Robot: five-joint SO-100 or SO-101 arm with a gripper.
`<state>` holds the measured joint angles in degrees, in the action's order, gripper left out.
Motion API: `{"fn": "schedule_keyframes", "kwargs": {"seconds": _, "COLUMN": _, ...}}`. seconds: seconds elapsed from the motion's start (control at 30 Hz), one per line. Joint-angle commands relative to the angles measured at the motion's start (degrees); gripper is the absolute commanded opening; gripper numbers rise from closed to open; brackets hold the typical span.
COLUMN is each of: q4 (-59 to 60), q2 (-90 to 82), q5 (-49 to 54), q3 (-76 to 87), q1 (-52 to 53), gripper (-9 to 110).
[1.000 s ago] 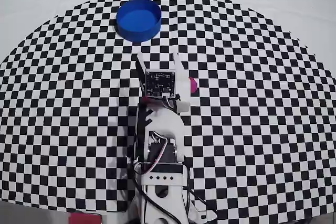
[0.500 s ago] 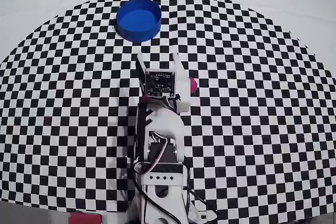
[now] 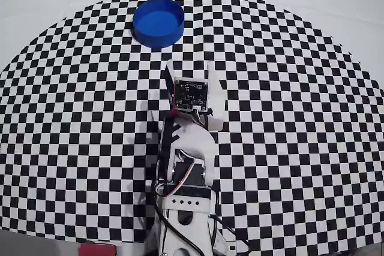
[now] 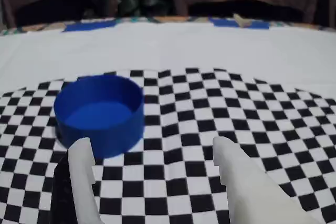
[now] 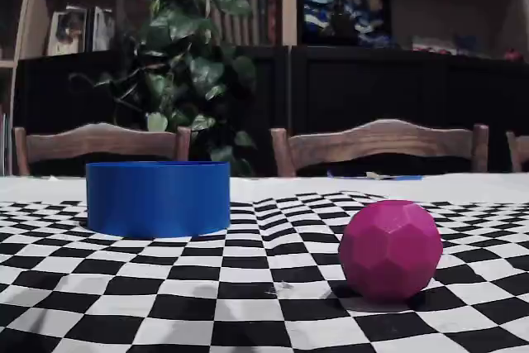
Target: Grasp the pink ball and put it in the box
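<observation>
The worktop [image 3: 336, 4] carried a checkered mat [image 3: 288, 148], and in the overhead view the arm [image 3: 183, 166] reached from 6 o'clock toward the middle. The box [image 3: 158, 22], a round blue tub, stood at about 11 o'clock from the end effector [image 4: 152, 153], well apart from it. The end effector was wide open and held nothing, and the pink ball [image 5: 390, 249] lay on the mat in the fixed view, at 4 o'clock of the box, hidden under the arm from above.

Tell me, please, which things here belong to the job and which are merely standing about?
Belonging to the job:
- pink ball, resting on the checkered mat
- blue round tub, empty
- claw, open and holding nothing

Standing about:
- wooden chairs
- leafy plant
- bookshelves
- checkered mat
</observation>
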<state>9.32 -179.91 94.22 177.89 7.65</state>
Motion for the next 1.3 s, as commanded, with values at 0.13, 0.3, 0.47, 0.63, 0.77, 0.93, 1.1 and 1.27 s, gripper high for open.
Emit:
{"fn": "schedule_keyframes", "kwargs": {"seconds": 0.13, "q4": -0.6, "q2": 0.5, "q5": 0.4, "q3": 0.4, "q1": 3.1, "gripper": 26}}
{"fn": "schedule_keyframes", "kwargs": {"seconds": 0.3, "q4": -0.6, "q2": 0.6, "q5": 0.4, "q3": 0.4, "q1": 4.3, "gripper": 26}}
{"fn": "schedule_keyframes", "kwargs": {"seconds": 0.47, "q4": -0.8, "q2": 0.7, "q5": 0.4, "q3": 0.4, "q1": 5.4, "gripper": 26}}
{"fn": "schedule_keyframes", "kwargs": {"seconds": 0.63, "q4": -0.9, "q2": 1.0, "q5": 0.4, "q3": 0.4, "q1": 6.5, "gripper": 26}}
{"fn": "schedule_keyframes", "kwargs": {"seconds": 0.77, "q4": -0.9, "q2": 1.0, "q5": 0.4, "q3": 0.4, "q1": 7.5, "gripper": 26}}
{"fn": "schedule_keyframes", "kwargs": {"seconds": 0.93, "q4": -0.9, "q2": 1.4, "q5": 0.4, "q3": 0.4, "q1": 8.5, "gripper": 26}}
{"fn": "schedule_keyframes", "kwargs": {"seconds": 1.1, "q4": -0.9, "q2": 1.8, "q5": 0.4, "q3": 0.4, "q1": 9.2, "gripper": 26}}
{"fn": "schedule_keyframes", "kwargs": {"seconds": 1.27, "q4": -0.9, "q2": 1.9, "q5": 0.4, "q3": 0.4, "q1": 9.7, "gripper": 26}}
